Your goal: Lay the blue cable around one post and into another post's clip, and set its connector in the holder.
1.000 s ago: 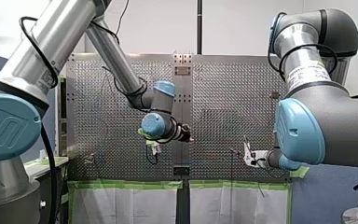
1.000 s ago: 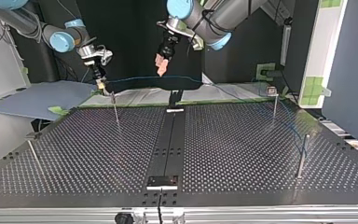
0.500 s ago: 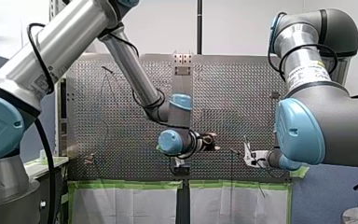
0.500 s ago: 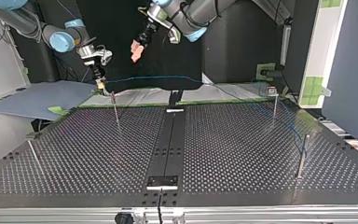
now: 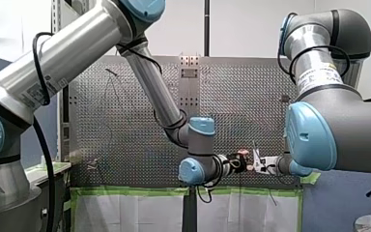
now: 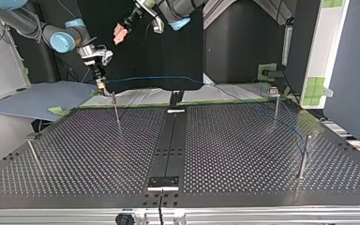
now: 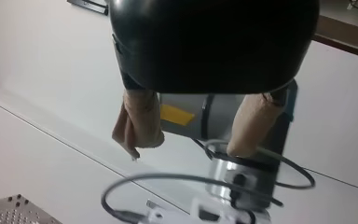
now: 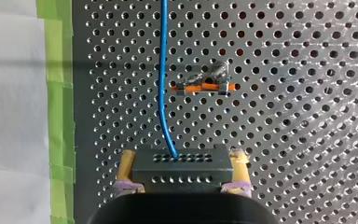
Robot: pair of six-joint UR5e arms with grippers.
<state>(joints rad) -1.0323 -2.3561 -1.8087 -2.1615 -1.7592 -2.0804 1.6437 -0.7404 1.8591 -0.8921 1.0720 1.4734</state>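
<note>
1. The perforated desk (image 6: 243, 150) carries thin upright posts. One post (image 6: 116, 110) stands just beside my right tool (image 6: 102, 86) at the top view's left. Another (image 6: 276, 105) and a further one (image 6: 303, 159) stand toward its right.
2. My left arm (image 5: 77, 53) reaches past the middle of the front view, so my left tool (image 7: 186, 149) hangs in the air close to my right arm's wrist (image 7: 235, 179). Its beige pads (image 7: 140, 123) stand wide apart with nothing between them. As I judge it, coming any closer on this line could knock that wrist and jolt what it carries.
3. My right tool is clamped on the black connector (image 8: 177, 176) from both sides, above the desk near its green-taped edge.
4. The blue cable (image 8: 162, 70) leaves the connector and spans the desk's far side in the top view toward the right-hand posts. It looks fairly slack. A tug from either arm might twist the connector in the grip or lift the cable off a post.
5. The orange clip (image 8: 204, 86) sits beside the cable and apart from it, so the cable is not yet seated. If the cable is lowered without a sideways shift, it would likely miss the clip.
</note>
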